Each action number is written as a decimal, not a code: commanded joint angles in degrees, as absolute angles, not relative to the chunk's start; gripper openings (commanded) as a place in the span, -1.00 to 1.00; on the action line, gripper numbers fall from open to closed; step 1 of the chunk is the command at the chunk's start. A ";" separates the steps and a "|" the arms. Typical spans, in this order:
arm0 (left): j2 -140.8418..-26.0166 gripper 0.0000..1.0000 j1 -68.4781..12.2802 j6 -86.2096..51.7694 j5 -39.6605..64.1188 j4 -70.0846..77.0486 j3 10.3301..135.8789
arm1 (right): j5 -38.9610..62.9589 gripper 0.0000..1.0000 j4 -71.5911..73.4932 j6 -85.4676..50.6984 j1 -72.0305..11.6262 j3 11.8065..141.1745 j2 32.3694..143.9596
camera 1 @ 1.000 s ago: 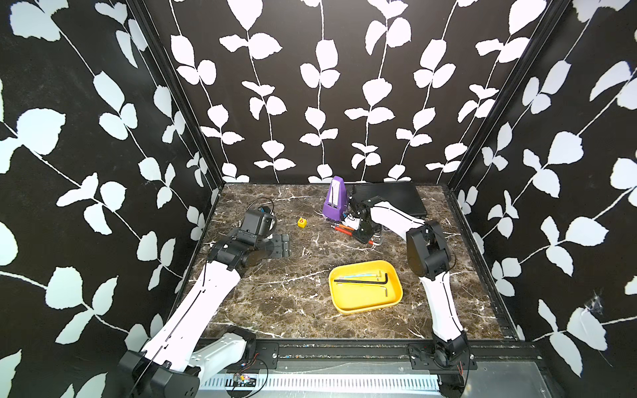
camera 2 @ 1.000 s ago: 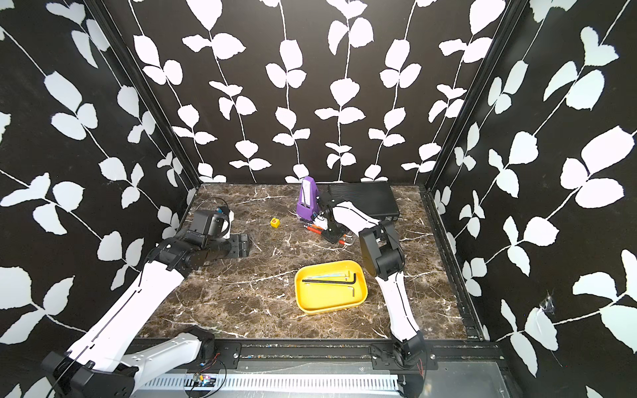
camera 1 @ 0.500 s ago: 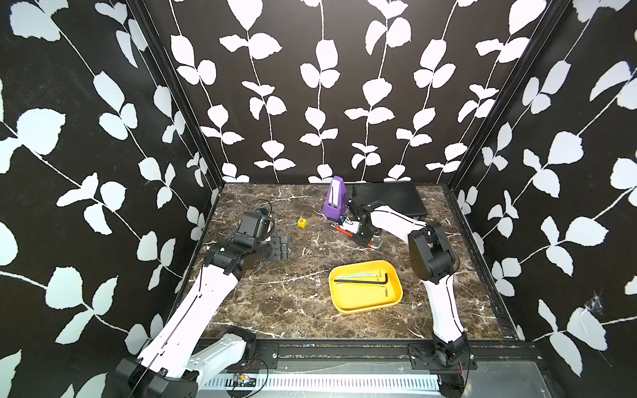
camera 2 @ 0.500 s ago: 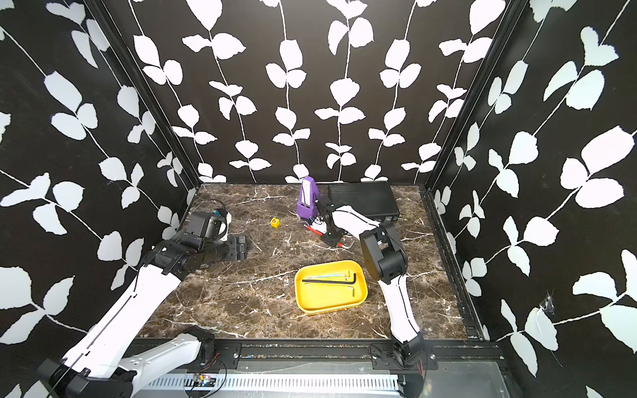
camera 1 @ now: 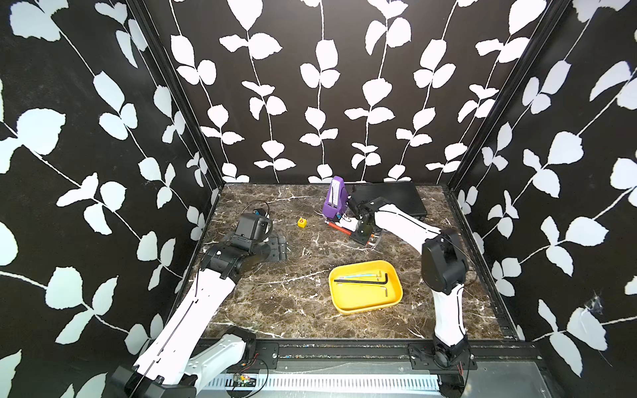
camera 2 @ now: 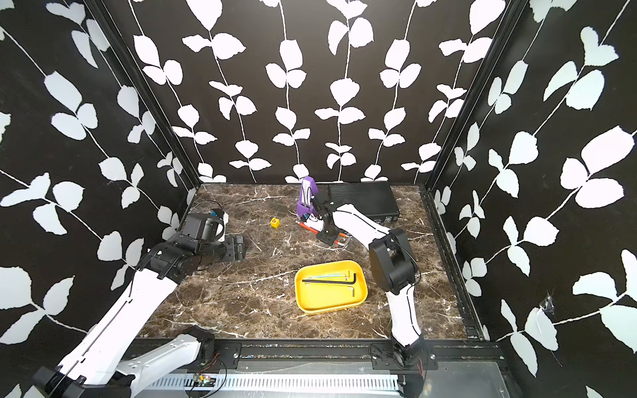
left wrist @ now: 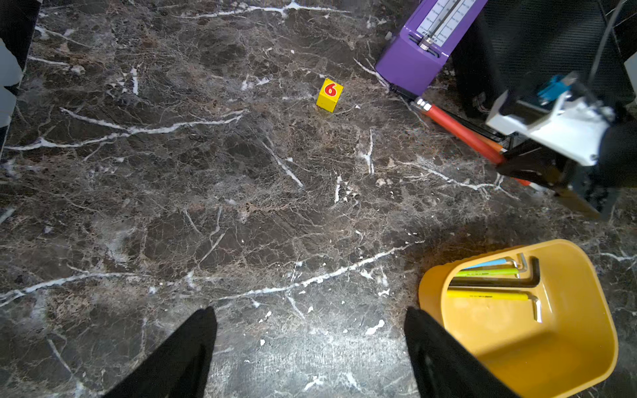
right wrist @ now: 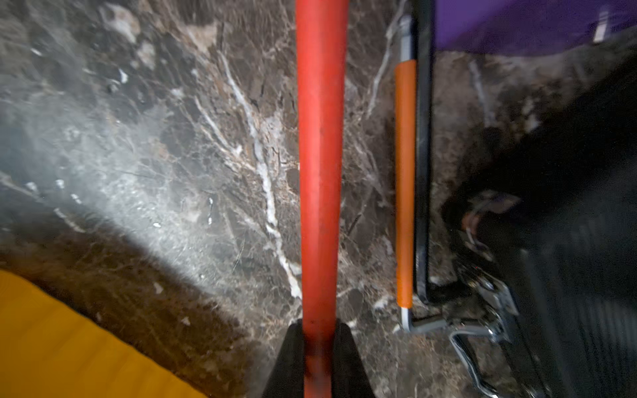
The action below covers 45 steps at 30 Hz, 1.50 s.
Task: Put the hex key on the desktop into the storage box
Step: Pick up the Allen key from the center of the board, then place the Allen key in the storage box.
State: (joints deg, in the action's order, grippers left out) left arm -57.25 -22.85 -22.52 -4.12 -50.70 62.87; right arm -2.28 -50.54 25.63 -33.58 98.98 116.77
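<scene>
1. Right of centre in a top view, the right gripper (camera 1: 359,237) clamps the red hex key (camera 1: 339,227) low at the desktop (camera 1: 293,293), near the purple metronome (camera 1: 335,200).
2. Lower right, well apart, the storage box (camera 1: 358,300) holds other hex keys (camera 1: 362,281).
3. At left, the left gripper (left wrist: 310,348) has its fingers spread and empty.

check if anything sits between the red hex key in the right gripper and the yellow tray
Nothing visible does. The right gripper holds the red hex key, and only bare desktop lies between it and the storage box. The yellow cube sits well off that path.
</scene>
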 commanded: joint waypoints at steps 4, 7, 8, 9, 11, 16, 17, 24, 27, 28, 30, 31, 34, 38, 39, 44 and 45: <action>-56.09 0.73 -23.03 -21.98 -5.63 -50.28 63.06 | -2.96 -1.00 -56.36 22.20 -36.30 96.51 107.10; -56.14 0.73 -23.03 -21.78 -5.77 -49.79 62.95 | -2.74 -1.00 -57.98 20.15 -38.11 93.53 102.43; -56.14 0.73 -23.03 -21.73 -5.70 -49.62 62.86 | -2.72 -1.00 -58.32 19.58 -39.03 91.79 100.69; -56.05 0.73 -23.03 -21.73 -5.62 -49.40 62.77 | -3.01 -1.00 -58.23 19.19 -39.79 90.01 99.05; -56.06 0.73 -23.03 -21.73 -5.38 -48.92 62.42 | -3.31 -1.00 -57.31 18.02 -41.89 85.06 94.94; -56.40 0.73 -23.02 -21.38 -5.10 -48.16 62.14 | -3.86 -1.00 -56.42 14.62 -46.09 75.69 86.84; -56.43 0.73 -23.00 -21.36 -5.11 -48.12 62.20 | -4.10 -1.00 -56.67 14.03 -46.94 73.85 85.80; -56.17 0.73 -23.04 -21.36 -5.14 -48.27 62.05 | -4.22 -1.00 -58.35 11.72 -51.94 67.75 84.07; -55.82 0.73 -23.03 -21.53 -5.30 -48.47 62.14 | -4.35 -1.00 -58.78 10.19 -52.03 66.15 84.92; -55.66 0.73 -23.03 -21.61 -5.36 -48.58 62.06 | -4.39 -1.00 -58.38 9.94 -52.03 65.73 85.05; -55.43 0.73 -23.02 -21.86 -5.32 -48.69 61.97 | -4.24 -1.00 -57.84 10.00 -52.03 65.31 85.62; -55.33 0.73 -23.03 -21.95 -5.36 -48.76 61.96 | -4.36 -1.00 -57.72 10.27 -52.03 65.30 86.05; -55.24 0.73 -23.03 -22.15 -5.27 -48.95 61.96 | -4.31 -1.00 -57.97 11.20 -52.03 65.84 87.98; -55.24 0.73 -23.03 -22.23 -5.33 -49.09 62.13 | -3.80 -1.00 -57.83 11.61 -52.10 66.02 89.21; -55.20 0.73 -22.98 -22.24 -5.49 -49.13 62.22 | -3.81 -1.00 -57.99 11.58 -52.10 66.01 89.30; -55.05 0.73 -23.02 -22.32 -5.58 -49.31 62.25 | -3.50 -1.00 -58.36 11.33 -52.13 64.65 89.08; -55.05 0.73 -23.03 -22.39 -5.61 -49.31 62.23 | -3.52 -1.00 -58.59 11.27 -52.18 64.56 88.89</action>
